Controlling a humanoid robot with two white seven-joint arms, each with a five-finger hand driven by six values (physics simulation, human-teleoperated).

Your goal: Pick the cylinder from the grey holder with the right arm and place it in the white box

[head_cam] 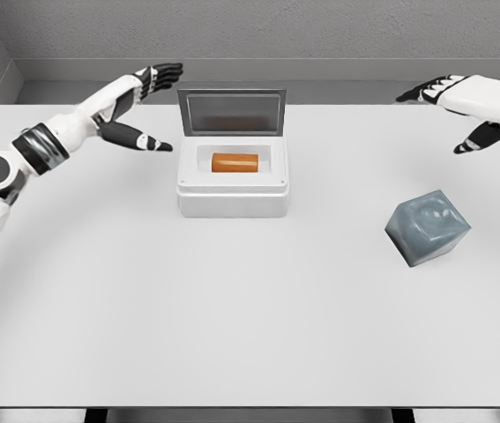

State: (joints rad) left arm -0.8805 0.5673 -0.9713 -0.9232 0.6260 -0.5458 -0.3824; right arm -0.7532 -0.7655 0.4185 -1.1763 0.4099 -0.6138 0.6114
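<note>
Right hand hovers near your table's far right edge, fingers spread, holding nothing, beyond the grey holder. Left hand open beside the white box; orange cylinder lies inside it.

A simulated test bench is seen: a bare white table is set against plain grey walls, evenly lit. Only props are laid out, a white box at 12 o'clock and a grey holder at 3 o'clock.
</note>
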